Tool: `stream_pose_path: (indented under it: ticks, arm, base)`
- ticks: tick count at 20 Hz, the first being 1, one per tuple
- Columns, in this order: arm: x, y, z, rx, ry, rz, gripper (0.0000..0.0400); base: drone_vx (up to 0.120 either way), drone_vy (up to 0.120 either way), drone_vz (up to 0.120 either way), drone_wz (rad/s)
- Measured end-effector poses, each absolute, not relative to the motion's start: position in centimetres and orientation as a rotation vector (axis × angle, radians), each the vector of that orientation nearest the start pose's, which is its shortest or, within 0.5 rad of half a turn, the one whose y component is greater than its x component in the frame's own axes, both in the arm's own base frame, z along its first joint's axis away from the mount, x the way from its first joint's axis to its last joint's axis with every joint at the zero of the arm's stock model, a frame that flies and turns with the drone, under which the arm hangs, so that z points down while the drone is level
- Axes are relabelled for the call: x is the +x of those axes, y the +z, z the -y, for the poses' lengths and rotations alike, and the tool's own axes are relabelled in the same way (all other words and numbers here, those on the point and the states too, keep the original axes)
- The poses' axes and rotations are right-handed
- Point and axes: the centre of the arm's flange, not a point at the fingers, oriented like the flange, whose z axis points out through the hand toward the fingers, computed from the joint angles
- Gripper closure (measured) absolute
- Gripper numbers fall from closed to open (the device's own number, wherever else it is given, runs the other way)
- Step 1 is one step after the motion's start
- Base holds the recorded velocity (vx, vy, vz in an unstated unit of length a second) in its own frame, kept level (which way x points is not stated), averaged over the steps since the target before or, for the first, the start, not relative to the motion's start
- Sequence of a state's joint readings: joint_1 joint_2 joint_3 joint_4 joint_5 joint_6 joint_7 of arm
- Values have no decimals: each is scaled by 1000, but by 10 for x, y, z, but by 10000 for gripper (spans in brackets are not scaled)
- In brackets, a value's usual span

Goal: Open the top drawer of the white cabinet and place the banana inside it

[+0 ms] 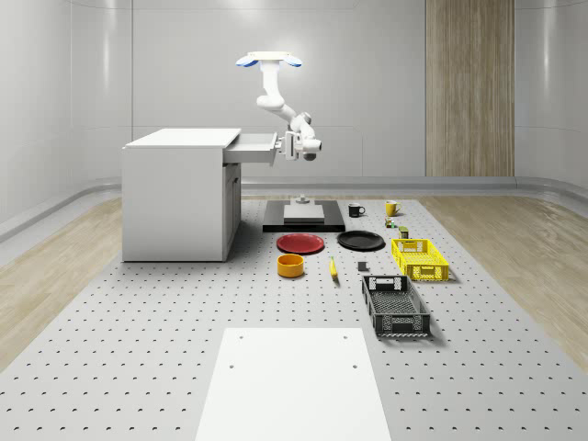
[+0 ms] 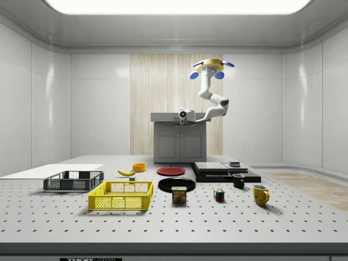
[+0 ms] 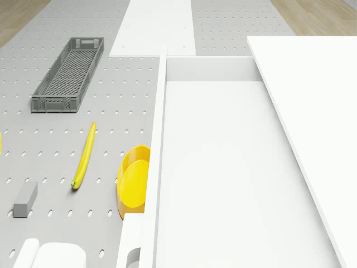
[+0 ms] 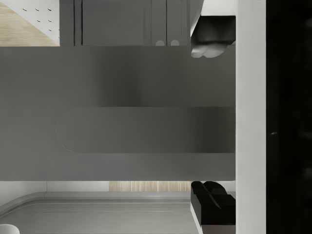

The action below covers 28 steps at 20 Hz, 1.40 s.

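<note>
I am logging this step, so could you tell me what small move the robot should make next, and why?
Probably release the handle and back the gripper away from the top drawer. The drawer already stands pulled out, its inside bare in the drone view, while the drone hovers beside the cabinet and the banana lies on the floor.

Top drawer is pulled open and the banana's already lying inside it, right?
Not quite. The top drawer is pulled open, but the drone view shows nothing lying in it; the banana lies on the perforated floor beside the yellow bowl.
</note>
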<state>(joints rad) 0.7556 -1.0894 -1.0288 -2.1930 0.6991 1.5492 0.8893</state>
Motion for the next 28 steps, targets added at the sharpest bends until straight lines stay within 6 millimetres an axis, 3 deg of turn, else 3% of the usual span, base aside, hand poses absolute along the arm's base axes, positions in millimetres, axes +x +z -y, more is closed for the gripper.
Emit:
stream_pose_path:
  ticks: [17,19,23,28]
  arm:
    - [321,623,201,-1485,613,-614,0]
    - [322,601,207,-1240,674,-507,0]
    - [322,550,171,-686,752,-273,0]
    - [321,528,133,-291,780,-112,0]
  base:
    - [0,120,0,0]
    - [0,120,0,0]
    - [0,120,0,0]
    - [88,120,0,0]
